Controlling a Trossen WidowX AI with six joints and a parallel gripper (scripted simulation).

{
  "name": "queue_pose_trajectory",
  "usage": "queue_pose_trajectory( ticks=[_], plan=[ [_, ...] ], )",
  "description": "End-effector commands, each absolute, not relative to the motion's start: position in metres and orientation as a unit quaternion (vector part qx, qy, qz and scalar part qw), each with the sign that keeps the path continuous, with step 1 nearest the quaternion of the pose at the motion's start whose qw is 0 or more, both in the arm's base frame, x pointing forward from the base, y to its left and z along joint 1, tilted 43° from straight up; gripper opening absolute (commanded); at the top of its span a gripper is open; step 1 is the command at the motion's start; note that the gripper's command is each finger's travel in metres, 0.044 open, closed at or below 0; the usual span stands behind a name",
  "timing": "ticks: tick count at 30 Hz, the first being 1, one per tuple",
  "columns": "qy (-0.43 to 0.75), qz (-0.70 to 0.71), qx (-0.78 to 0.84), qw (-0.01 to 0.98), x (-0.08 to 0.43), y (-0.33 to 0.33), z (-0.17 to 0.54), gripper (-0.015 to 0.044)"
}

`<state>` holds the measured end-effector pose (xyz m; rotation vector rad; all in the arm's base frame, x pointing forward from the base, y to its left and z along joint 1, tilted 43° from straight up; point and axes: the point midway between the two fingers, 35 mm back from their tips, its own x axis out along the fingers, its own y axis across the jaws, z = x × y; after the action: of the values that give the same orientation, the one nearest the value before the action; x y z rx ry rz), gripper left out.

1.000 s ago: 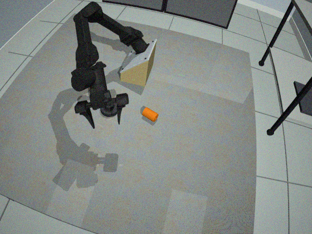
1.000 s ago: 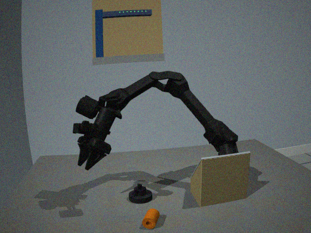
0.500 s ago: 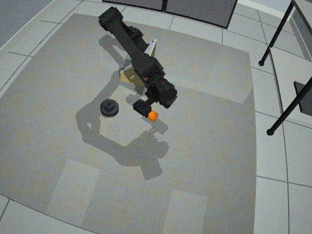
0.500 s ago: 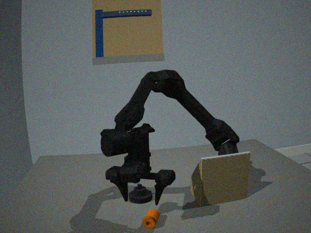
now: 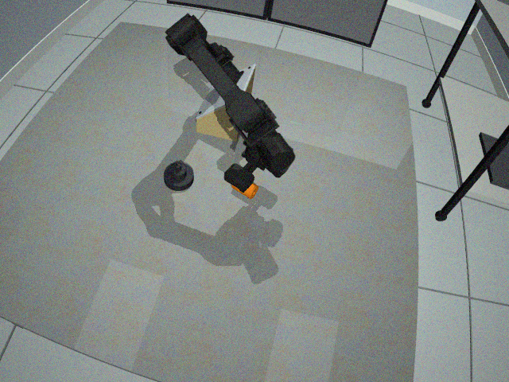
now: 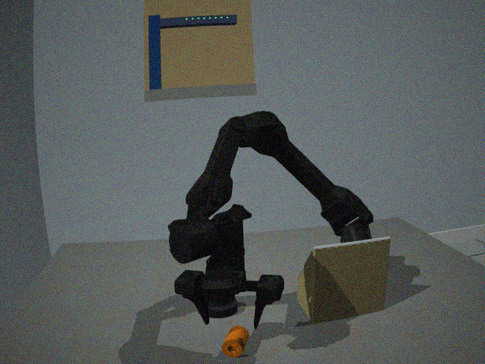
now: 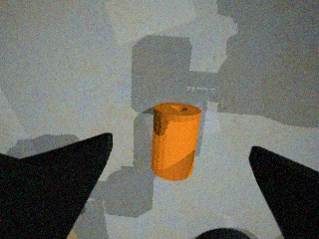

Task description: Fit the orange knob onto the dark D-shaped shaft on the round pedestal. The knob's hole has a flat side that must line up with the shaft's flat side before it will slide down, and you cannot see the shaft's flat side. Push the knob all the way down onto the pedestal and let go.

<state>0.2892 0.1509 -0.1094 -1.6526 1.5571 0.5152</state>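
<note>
Black gripper [image 6: 231, 325] [image 7: 180, 145], fingers spread wide with nothing between them, hangs over my landmark, the knob [image 5: 251, 190] [image 6: 235, 341] [image 7: 175, 141]. I see that orange piece lying on its side on the table [image 5: 328, 230] [image 6: 98, 270] [image 7: 279, 75]; apart from it stands the pedestal [image 5: 178, 177] [image 6: 222, 309] [image 7: 224, 234], its shaft bare.

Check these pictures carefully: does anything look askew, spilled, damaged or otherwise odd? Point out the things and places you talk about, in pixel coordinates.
Only one thing stands out: the orange knob [image 5: 251, 190] [image 6: 236, 340] [image 7: 174, 144] lies on its side, away from the round pedestal [image 5: 177, 182], whereas it should finish upright on the shaft. No spill or damage is visible.
</note>
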Motion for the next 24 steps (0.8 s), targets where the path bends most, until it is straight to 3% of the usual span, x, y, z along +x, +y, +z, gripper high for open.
queue_pose_trajectory(
  ticks=[1,24],
  plan=[
    [0.617,0.203,-0.653,0.389,0.289,0.142,-0.116,0.044],
    [0.617,0.203,-0.654,0.389,0.295,0.12,-0.141,0.044]
  ],
)
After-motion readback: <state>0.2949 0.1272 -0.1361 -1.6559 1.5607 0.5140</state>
